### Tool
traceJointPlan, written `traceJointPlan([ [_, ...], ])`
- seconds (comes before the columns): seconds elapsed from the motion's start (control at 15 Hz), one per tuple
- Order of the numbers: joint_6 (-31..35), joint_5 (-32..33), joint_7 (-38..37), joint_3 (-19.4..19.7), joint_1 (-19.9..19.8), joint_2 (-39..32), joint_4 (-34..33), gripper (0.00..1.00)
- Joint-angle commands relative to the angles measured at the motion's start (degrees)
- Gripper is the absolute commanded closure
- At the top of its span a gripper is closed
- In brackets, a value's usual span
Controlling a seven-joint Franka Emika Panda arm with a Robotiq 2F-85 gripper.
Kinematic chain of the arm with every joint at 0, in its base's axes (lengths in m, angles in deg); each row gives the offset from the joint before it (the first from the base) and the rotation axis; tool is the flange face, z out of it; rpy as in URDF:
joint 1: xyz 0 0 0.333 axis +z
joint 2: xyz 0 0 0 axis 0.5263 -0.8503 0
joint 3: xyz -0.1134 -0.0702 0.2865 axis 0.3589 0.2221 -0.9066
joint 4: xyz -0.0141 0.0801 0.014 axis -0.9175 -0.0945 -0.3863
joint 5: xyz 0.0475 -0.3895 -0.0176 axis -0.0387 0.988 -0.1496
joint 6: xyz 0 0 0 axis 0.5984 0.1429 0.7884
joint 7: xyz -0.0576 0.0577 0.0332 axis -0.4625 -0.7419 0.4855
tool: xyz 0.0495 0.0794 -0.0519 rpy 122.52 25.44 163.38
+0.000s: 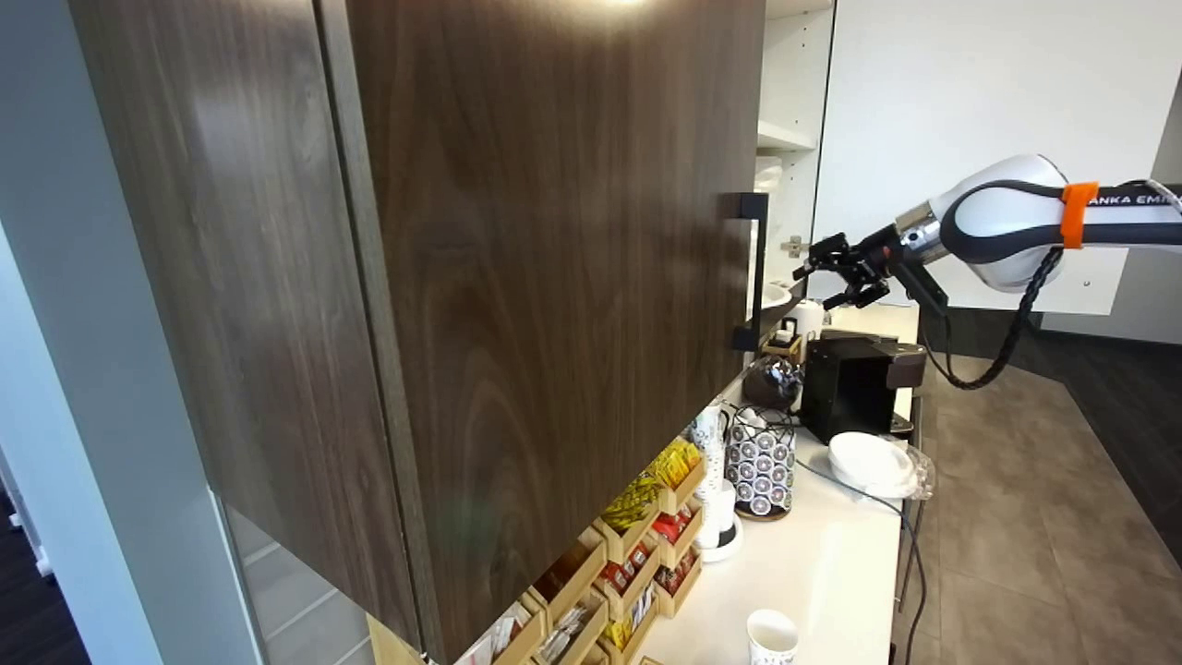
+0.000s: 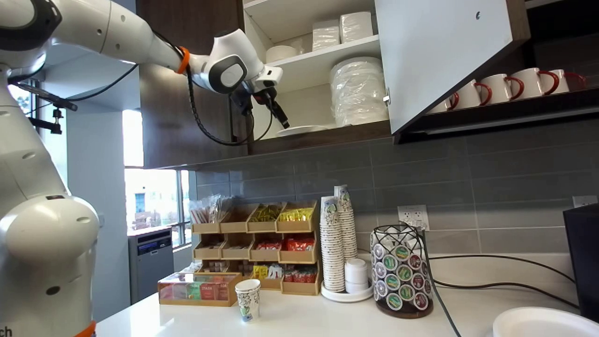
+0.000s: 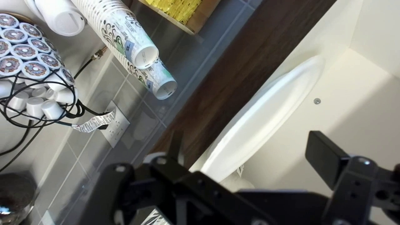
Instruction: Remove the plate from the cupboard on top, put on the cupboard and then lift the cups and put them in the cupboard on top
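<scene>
Lying at one o'clock from the spread gripper [image 3: 246, 142] in the wrist view, the plate [image 3: 264, 120] appears ungripped. Its long axis runs one-thirty to seven-thirty.

In an exterior view, there are five red-handled mugs [image 2: 496, 88] at upper right, two tall paper-cup stacks [image 2: 332, 248] and one coffee-pod carousel [image 2: 403, 277] at lower centre, one sachet box [image 2: 199, 290] at lower left.
</scene>
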Motion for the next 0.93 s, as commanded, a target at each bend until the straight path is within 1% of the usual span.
traceJointPlan([
  [0.0, -2.35, -3.01, -1.22, 0.71, -0.1, -3.62, -3.89, 0.0],
  [0.27, -2.71, -5.32, -1.58, 1.41, -0.54, -6.66, -6.61, 0.0],
  [0.33, -2.77, -5.99, -1.51, 1.6, -0.53, -7.28, -7.17, 0.02],
  [0.47, -2.87, -6.7, -1.55, 1.69, -0.82, -8.63, -8.21, 0.14],
  [0.6, -3.39, -7.09, -1.54, 1.6, -1.09, -9.76, -9.1, 0.38],
  [0.67, -3.78, -7.3, -1.7, 1.5, -1.3, -10.24, -9.5, 0.45],
  [0.73, -3.94, -8.0, -1.28, 1.6, -1.24, -10.65, -9.85, 0.48],
  [0.87, -4.31, -8.36, -1.46, 1.49, -1.67, -11.36, -10.31, 0.58],
])
